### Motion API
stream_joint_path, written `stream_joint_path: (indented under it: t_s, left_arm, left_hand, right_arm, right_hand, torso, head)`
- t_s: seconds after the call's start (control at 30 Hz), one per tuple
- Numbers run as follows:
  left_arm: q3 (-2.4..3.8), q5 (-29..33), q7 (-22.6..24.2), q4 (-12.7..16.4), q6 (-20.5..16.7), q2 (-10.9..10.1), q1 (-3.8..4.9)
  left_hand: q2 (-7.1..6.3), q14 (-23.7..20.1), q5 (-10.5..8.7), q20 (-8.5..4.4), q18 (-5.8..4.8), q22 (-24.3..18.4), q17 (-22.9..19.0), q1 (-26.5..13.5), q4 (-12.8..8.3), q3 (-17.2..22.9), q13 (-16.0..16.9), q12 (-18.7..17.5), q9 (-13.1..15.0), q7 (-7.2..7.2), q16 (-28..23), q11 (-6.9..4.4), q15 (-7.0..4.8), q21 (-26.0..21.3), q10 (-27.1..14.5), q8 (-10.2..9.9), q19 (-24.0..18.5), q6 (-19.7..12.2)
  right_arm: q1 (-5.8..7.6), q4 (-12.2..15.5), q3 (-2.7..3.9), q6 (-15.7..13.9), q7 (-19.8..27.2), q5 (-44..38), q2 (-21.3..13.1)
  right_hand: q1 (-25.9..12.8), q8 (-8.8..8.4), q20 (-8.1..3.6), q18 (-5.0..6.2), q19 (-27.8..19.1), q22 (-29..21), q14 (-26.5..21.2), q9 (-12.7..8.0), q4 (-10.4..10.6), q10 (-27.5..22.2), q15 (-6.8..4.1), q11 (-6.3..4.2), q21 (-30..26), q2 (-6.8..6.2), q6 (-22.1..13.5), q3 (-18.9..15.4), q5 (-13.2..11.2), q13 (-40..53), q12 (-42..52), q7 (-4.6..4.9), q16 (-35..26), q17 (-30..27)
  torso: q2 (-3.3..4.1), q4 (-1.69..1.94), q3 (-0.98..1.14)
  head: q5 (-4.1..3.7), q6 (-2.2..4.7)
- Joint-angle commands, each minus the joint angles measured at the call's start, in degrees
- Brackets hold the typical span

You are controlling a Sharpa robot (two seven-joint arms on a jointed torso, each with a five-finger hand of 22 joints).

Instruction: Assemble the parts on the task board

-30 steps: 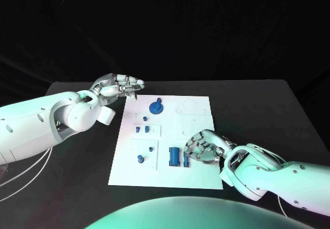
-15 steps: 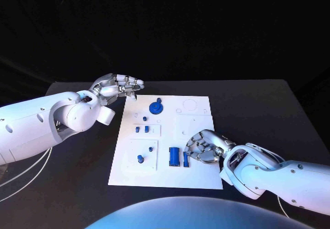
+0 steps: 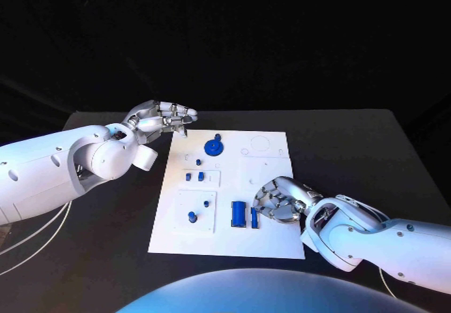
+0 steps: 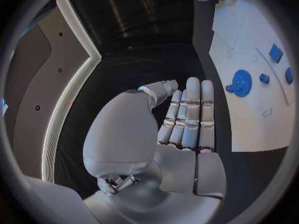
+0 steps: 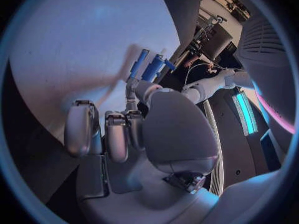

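No legible text, label, brand, number or sign found in any view. The task board (image 3: 263,171) carries only faint outlines and recesses around its blue parts (image 3: 214,147) (none resolve into characters). The white arm casings beside the task board bear no readable markings, nor does the black surface (image 3: 348,147) under it.

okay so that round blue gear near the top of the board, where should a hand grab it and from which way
Take the blue gear by its rim, coming straight down from above. It lies flat on the board, so only the top and edge are exposed. The left hand is nearest, probably best placed.
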Motion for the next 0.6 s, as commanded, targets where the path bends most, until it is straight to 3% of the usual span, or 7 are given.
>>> stream_joint_path:
  t_s: [0.03, 0.23, 0.37, 0.47, 0.6]
  left_arm:
    - [0.03, 0.0, 0.3, 0.2, 0.7, 0.0, 0.03]
    - [0.03, 0.1, 0.6, 0.2, 0.5, -0.1, 0.03]
    - [-0.02, 0.6, 1.4, 0.1, 0.3, -0.1, 0.03]
    - [-0.17, 1.1, 2.0, -0.1, 0.1, 0.1, 0.01]
    - [-0.53, 2.4, 3.4, -0.5, -0.6, 0.5, -0.02]
  left_hand:
    - [0.22, -0.5, 0.37, 0.08, 0.81, 0.1, -0.1, 0.1, -0.3, 0.0, 0.0, 0.2, -0.1, 0.26, 0.2, 0.03, 0.09, 0.4, -0.3, 0.3, -0.3, -0.3]
    - [0.20, -0.5, 0.35, 0.12, 0.78, 0.1, -0.1, -0.1, -0.2, 0.0, -0.1, 0.2, -0.1, 0.31, 0.2, 0.08, 0.14, 0.4, -0.4, 0.3, -0.3, -0.4]
    - [0.15, -0.7, 0.28, 0.25, 0.74, 0.0, -0.2, -0.7, 0.1, -0.2, 0.0, 0.4, -0.2, 0.34, 0.1, 0.13, 0.27, 0.2, -0.5, 0.3, -0.5, -0.5]
    - [0.10, -0.9, 0.23, 0.33, 0.74, -0.1, -0.3, -1.0, 0.3, -0.3, 0.0, 0.5, -0.2, 0.34, 0.0, 0.14, 0.33, 0.0, -0.5, 0.3, -0.7, -0.6]
    - [-0.07, -1.6, 0.12, 0.61, 0.73, -0.9, -0.6, -2.0, 0.9, -0.8, 0.1, 1.0, -0.2, 0.30, -0.6, 0.14, 0.47, -1.2, -0.5, 0.4, -1.2, -0.8]
  right_arm:
    - [-0.13, 0.2, -0.08, -1.5, 1.7, 0.7, -0.2]
    - [0.65, 1.5, 0.12, -4.8, 9.5, 8.8, -1.8]
    - [3.91, 1.1, 0.31, -5.6, 17.1, 17.9, -2.8]
    - [6.30, -0.7, 0.36, -5.4, 20.7, 22.8, -2.8]
    - [9.50, -5.8, 0.41, -4.9, 26.6, 31.3, -1.8]
  right_hand:
    - [-0.7, 0.39, -0.35, -0.73, 0.9, 10.8, 5.3, 0.4, -0.2, 4.0, -0.28, -0.28, -0.4, -0.69, -0.5, 0.0, -0.4, 11.5, -0.7, 0.08, 0.0, 12.2]
    - [-2.7, -0.29, -0.14, -0.40, 0.2, 10.3, 5.1, 0.1, 0.5, 3.3, 0.07, 0.25, -2.4, -2.76, -2.4, -1.7, -0.5, 10.7, -2.2, 0.77, -0.4, 11.1]
    - [-3.2, -1.37, 0.29, -0.24, -0.2, 10.0, 4.9, -0.6, 0.7, 2.9, 0.70, 1.03, -3.6, -3.57, -4.2, -2.6, -0.6, 10.2, -3.1, 1.71, -0.6, 10.5]
    - [-3.6, -1.87, 0.58, 0.09, -0.8, 9.5, 4.6, -0.9, 0.9, 2.2, 1.04, 1.41, -5.6, -3.91, -4.8, -3.2, -0.6, 9.4, -4.5, 2.11, -1.1, 9.2]
    - [-3.9, -2.61, 1.10, 1.38, -3.4, 7.5, 3.3, -1.4, 1.3, -0.5, 1.47, 1.88, -13.3, -4.44, -5.7, -4.2, -0.3, 6.0, -10.3, 2.65, -3.3, 4.1]
  torso:
    - [-0.02, -0.05, 0.01]
    - [-0.13, -0.17, -0.05]
    - [-0.51, -0.24, -0.23]
    - [-0.95, -0.38, -0.51]
    - [-1.77, -0.70, -1.14]
  head:
    - [0.06, 0.01]
    - [-0.04, 0.01]
    - [-0.30, 0.01]
    - [-0.43, 0.01]
    - [-0.24, 0.01]
